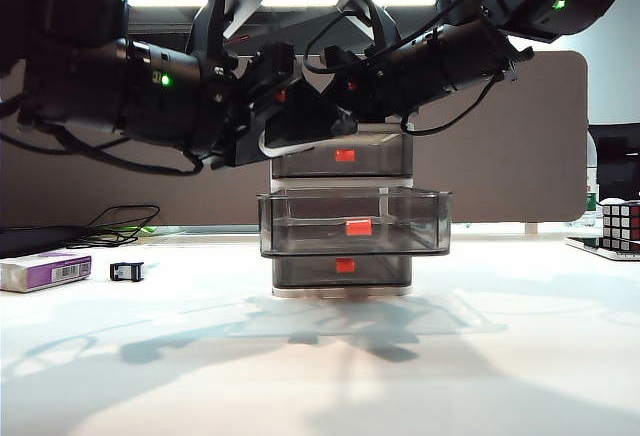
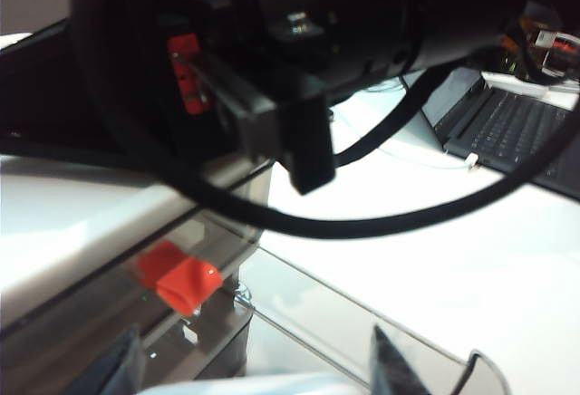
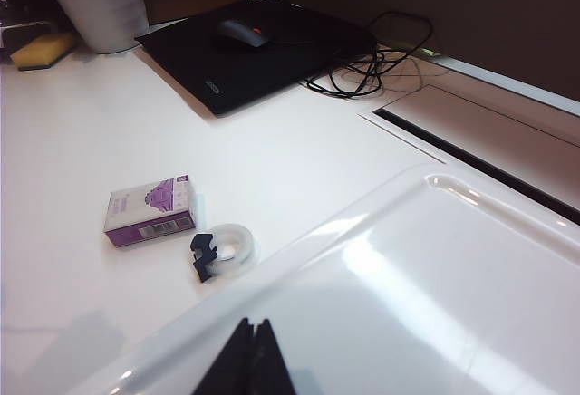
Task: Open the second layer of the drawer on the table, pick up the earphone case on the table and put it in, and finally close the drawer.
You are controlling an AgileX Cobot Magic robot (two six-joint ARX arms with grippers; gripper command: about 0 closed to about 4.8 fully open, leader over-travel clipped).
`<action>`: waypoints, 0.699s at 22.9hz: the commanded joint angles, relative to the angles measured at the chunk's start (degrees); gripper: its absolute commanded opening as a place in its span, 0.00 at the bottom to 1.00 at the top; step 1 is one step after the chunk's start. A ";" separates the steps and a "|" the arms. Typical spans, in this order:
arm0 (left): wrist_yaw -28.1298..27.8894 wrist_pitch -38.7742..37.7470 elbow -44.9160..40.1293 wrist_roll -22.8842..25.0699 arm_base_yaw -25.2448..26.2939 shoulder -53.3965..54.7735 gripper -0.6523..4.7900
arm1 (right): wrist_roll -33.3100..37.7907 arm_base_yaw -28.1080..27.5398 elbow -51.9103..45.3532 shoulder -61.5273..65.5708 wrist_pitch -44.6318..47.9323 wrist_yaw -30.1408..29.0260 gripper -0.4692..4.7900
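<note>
Broadly, the table (image 1: 520, 296) is taken up at its middle by the drawer (image 1: 390, 161), whose white top is overhung by both arms. The second layer (image 1: 300, 218) is seen pulled well out, red tab (image 1: 358, 227) forward, its tray apparently empty. The right gripper (image 3: 249, 359) is held over the unit's white top with its fingers pressed together on nothing. The left gripper (image 2: 246, 363) is poised above the open tray, fingers parted around a whitish rounded thing, judged to be the earphone case (image 2: 245, 384). The case is expected to be light, rigid and slippery; it is best pinched across its flatter faces and released low.
</note>
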 commanded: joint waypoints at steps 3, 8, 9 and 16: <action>-0.68 1.29 0.66 0.50 -2.73 1.51 0.46 | 1.44 -0.07 -1.44 1.62 -8.55 0.72 0.08; -0.61 1.01 2.75 0.24 -2.95 3.96 0.49 | 1.44 -0.07 -1.44 1.62 -8.70 0.68 0.08; -0.42 0.94 2.91 0.24 -2.95 4.00 0.55 | 1.44 -0.07 -1.44 1.62 -8.76 0.68 0.08; -0.44 0.94 2.95 0.28 -2.95 4.00 0.71 | 1.49 -0.07 -1.44 1.62 -9.01 0.26 0.08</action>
